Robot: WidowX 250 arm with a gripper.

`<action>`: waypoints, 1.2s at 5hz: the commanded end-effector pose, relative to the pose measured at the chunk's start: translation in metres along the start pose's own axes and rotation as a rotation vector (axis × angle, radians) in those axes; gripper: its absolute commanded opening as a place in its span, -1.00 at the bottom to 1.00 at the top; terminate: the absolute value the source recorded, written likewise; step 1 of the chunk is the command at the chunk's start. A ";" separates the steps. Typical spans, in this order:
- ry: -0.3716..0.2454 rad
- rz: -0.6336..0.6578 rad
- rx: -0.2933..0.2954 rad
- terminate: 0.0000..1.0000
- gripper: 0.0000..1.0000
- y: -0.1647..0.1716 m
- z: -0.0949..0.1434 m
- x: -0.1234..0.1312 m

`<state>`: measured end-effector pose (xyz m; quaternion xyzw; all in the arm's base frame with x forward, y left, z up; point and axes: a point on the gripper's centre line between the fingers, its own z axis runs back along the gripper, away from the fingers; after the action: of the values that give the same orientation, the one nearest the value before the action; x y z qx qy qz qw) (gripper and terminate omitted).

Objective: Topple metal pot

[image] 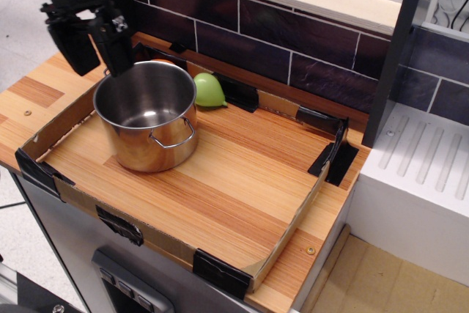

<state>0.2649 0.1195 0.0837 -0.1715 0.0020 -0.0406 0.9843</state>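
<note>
1. I have the black two-fingered gripper (94,43) hanging over the far left corner of the shallow cardboard-walled wooden tray (293,214), its fingers spread apart with a clear gap between them and nothing held
2. The large shiny stainless-steel cylindrical pot (148,116) stands upright just below and to the right of the gripper, its back rim right by the nearer finger; I cannot tell whether they touch
3. I judge the pot stiff, smooth and slippery, empty and so fairly light, with a wide flat base that resists tipping under a low push
4. The best purchase looks like the thin rim or the wire loop handle (174,135) on the side away from the gripper; the second handle sits just under the fingers
5. I reckon hooking one finger inside the rim and pulling sideways high up gives the most leverage
6. The small green pear-shaped fruit (209,91) lies beyond the pot to the gripper's right, touching or almost touching the wall, so I would tip away from it
</note>
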 end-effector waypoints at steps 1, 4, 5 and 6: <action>-0.037 -0.011 0.050 -1.00 1.00 0.004 -0.003 0.015; -0.030 0.008 0.099 -1.00 1.00 0.011 -0.016 0.025; -0.023 0.006 0.106 -1.00 -1.00 0.012 -0.018 0.024; -0.058 0.001 0.142 -1.00 -1.00 0.012 -0.013 0.022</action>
<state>0.2804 0.1231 0.0581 -0.1153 -0.0090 -0.0286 0.9929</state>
